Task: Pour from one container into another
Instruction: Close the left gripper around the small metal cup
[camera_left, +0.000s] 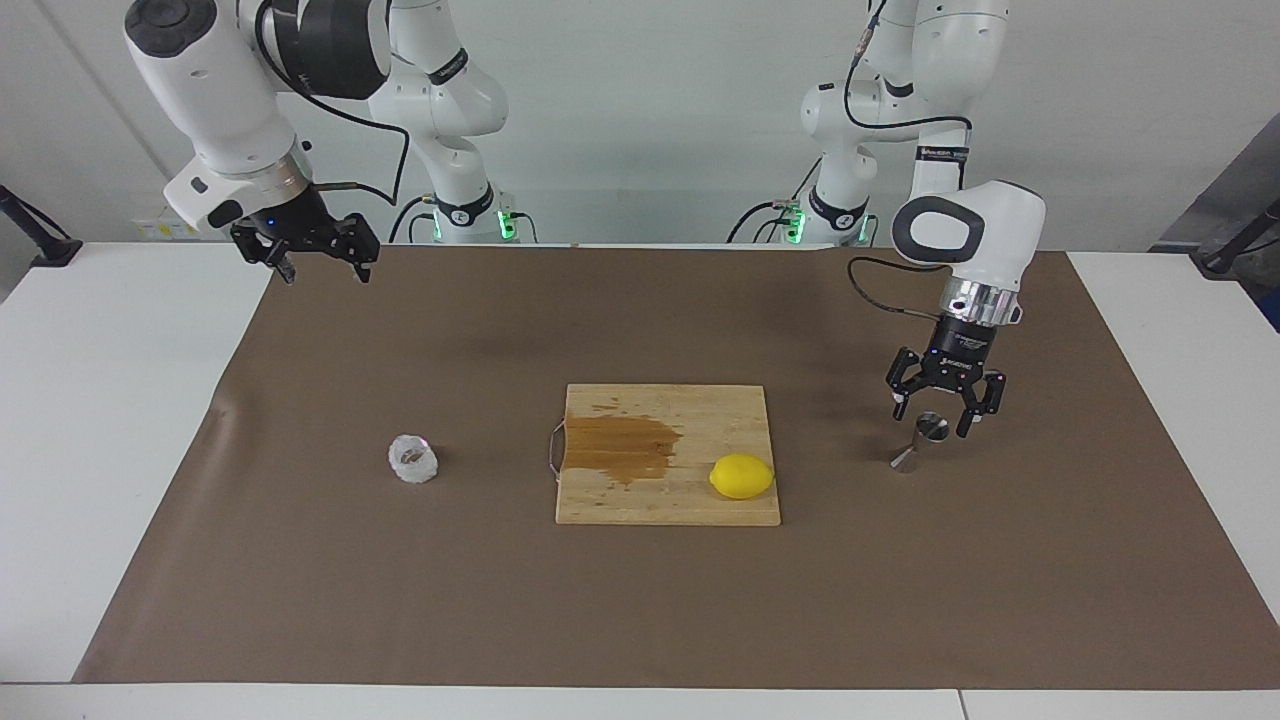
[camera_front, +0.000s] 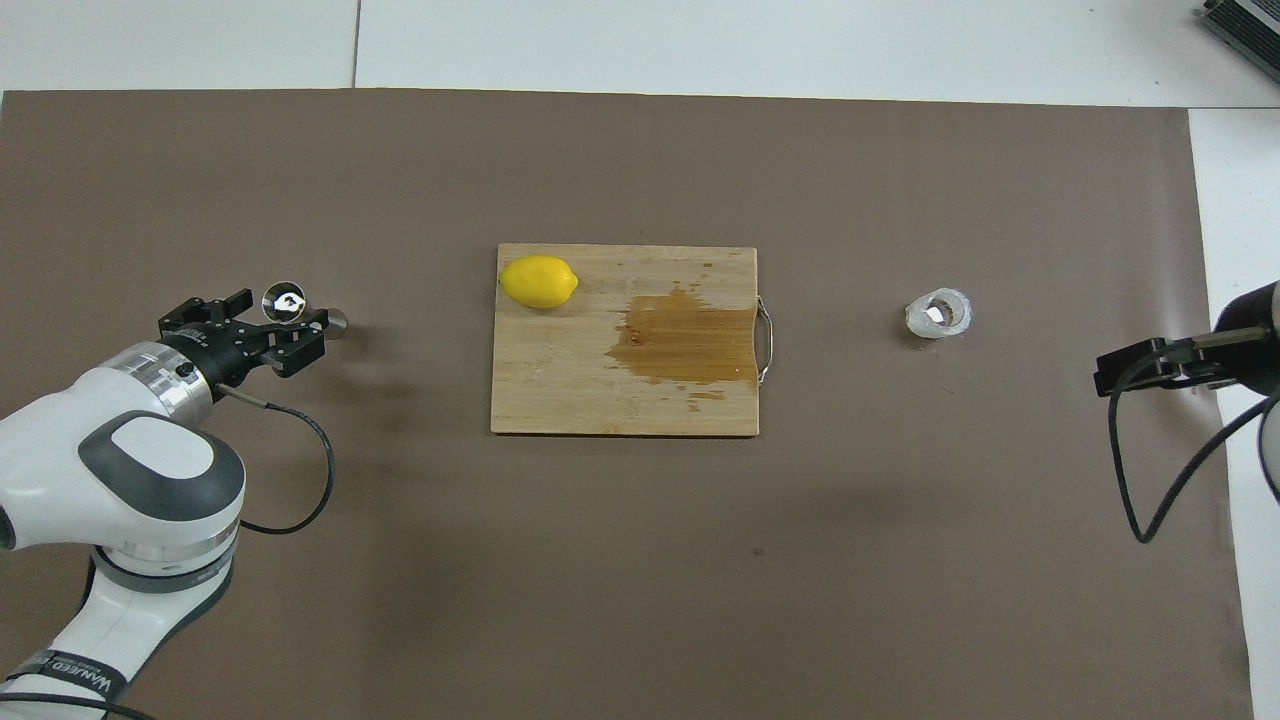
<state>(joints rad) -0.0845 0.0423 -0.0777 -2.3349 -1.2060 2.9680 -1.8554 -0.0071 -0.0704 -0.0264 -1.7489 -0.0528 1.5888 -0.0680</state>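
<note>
The left claw (camera_left: 937, 415) hung just above the steel jigger (camera_left: 918, 442), its fingers spread wide to either side of the jigger's rim and holding nothing. The jigger stood upright on the brown mat (camera_left: 640, 600) toward the left arm's end of the surface. The right claw (camera_left: 322, 268) waited raised over the mat's edge at the right arm's end, fingers wide and empty. The crinkled cup (camera_left: 413, 459) stood on the mat toward that end. Between cup and jigger lay a cutting board (camera_left: 690, 405) carrying a lemon (camera_left: 741, 476) and a brown wet stain (camera_left: 620, 447).
</note>
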